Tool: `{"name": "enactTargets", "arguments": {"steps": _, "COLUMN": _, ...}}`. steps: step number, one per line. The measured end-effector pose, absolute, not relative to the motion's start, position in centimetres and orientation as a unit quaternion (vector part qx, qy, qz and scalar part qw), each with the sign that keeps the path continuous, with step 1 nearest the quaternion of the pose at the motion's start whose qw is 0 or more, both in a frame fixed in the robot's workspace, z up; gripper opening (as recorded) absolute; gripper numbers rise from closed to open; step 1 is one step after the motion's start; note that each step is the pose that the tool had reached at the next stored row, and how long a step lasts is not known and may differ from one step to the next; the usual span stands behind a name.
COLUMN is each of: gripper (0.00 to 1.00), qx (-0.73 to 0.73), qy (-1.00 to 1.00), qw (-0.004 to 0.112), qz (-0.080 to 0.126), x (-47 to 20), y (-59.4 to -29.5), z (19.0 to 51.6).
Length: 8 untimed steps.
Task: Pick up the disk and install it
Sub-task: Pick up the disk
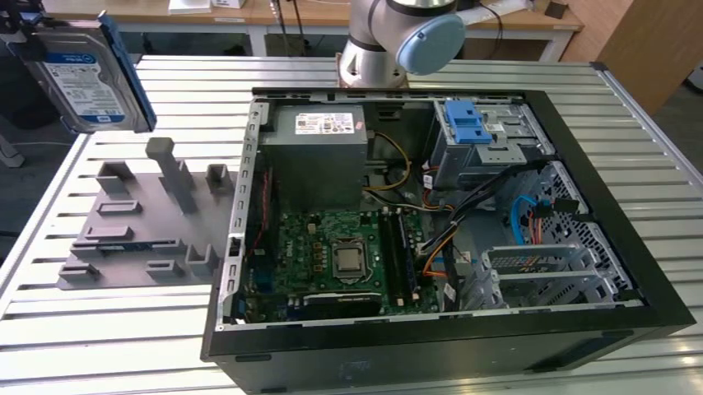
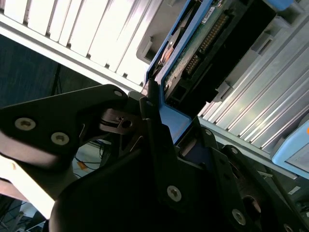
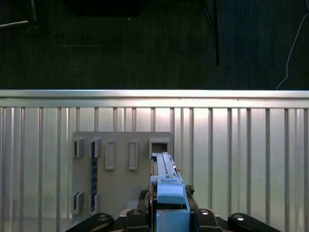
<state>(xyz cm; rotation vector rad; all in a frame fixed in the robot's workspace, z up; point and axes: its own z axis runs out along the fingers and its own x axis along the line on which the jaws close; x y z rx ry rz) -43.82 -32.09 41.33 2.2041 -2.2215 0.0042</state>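
- While clamped shut on the disk (image 3: 166, 179), gripping its flat faces from either side: so stands the pincer (image 3: 169, 215) in both wrist views.
- Holds that disk (image 1: 86, 78) in the air at the exterior view's upper left, upright and slightly tilted, label side toward that camera.
- Hangs clear of the grey slotted plate (image 1: 143, 222) lying on the tabletop (image 1: 110, 337).
- Well apart from the open computer case (image 1: 439, 230) toward the exterior view's right, with a blue latch (image 1: 470, 123) in its far corner.
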Motion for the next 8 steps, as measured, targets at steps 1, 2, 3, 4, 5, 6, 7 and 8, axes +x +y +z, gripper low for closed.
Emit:
{"name": "enactTargets", "arguments": {"steps": 1, "gripper": 0.36, "qx": 0.704, "qy": -0.71, "qw": 0.006, "qz": 0.002, "x": -43.83, "y": -32.09, "z": 41.4}}
{"name": "enactTargets", "arguments": {"steps": 2, "gripper": 0.36, "qx": 0.704, "qy": -0.71, "qw": 0.006, "qz": 0.002, "x": -43.83, "y": -32.08, "z": 41.49}}
{"name": "enactTargets", "arguments": {"steps": 3, "gripper": 0.36, "qx": 0.704, "qy": -0.71, "qw": 0.006, "qz": 0.002, "x": -43.83, "y": -32.09, "z": 41.59}}
{"name": "enactTargets", "arguments": {"steps": 4, "gripper": 0.36, "qx": 0.704, "qy": -0.71, "qw": 0.006, "qz": 0.002, "x": -43.83, "y": -32.09, "z": 41.68}}
{"name": "enactTargets", "arguments": {"steps": 5, "gripper": 0.36, "qx": 0.704, "qy": -0.71, "qw": 0.006, "qz": 0.002, "x": -43.83, "y": -32.08, "z": 41.79}}
{"name": "enactTargets", "arguments": {"steps": 6, "gripper": 0.36, "qx": 0.704, "qy": -0.71, "qw": 0.006, "qz": 0.002, "x": -43.83, "y": -32.08, "z": 41.89}}
{"name": "enactTargets", "arguments": {"steps": 7, "gripper": 0.36, "qx": 0.704, "qy": -0.71, "qw": 0.006, "qz": 0.002, "x": -43.83, "y": -32.08, "z": 41.99}}
{"name": "enactTargets", "arguments": {"steps": 8, "gripper": 0.36, "qx": 0.704, "qy": -0.71, "qw": 0.006, "qz": 0.002, "x": -43.84, "y": -32.08, "z": 42.1}}
